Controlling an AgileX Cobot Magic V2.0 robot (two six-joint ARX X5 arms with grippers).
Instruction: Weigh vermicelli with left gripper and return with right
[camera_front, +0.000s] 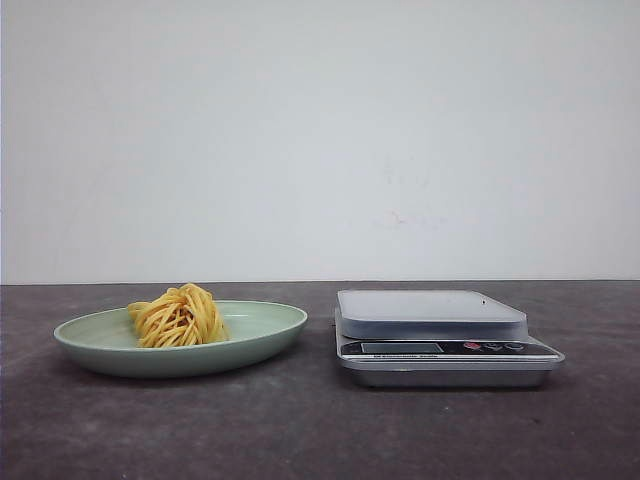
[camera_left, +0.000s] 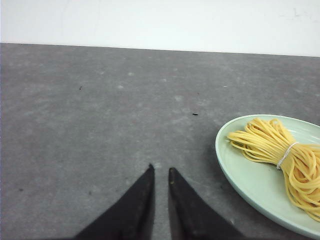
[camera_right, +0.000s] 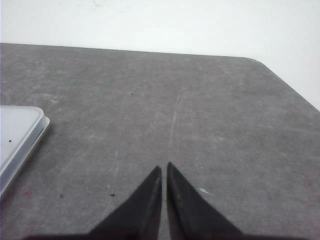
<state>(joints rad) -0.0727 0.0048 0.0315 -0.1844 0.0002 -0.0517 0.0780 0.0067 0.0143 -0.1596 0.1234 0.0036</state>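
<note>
The vermicelli (camera_front: 178, 317) is a yellow-orange nest lying on the middle of a pale green plate (camera_front: 270, 325) at the table's left. In the left wrist view the vermicelli (camera_left: 280, 152) shows a thin tie around its strands, on the plate (camera_left: 247, 175). My left gripper (camera_left: 160, 169) hovers over bare table beside the plate, its jaws nearly together with a narrow gap and empty. My right gripper (camera_right: 164, 166) is shut and empty over bare table, to the right of the scale (camera_right: 17, 135). Neither gripper shows in the front view.
A silver digital kitchen scale (camera_front: 432, 312) with a flat grey platform stands right of the plate. The dark grey table (camera_front: 320, 430) runs to a white wall. Its rounded far right corner (camera_right: 257, 61) shows in the right wrist view.
</note>
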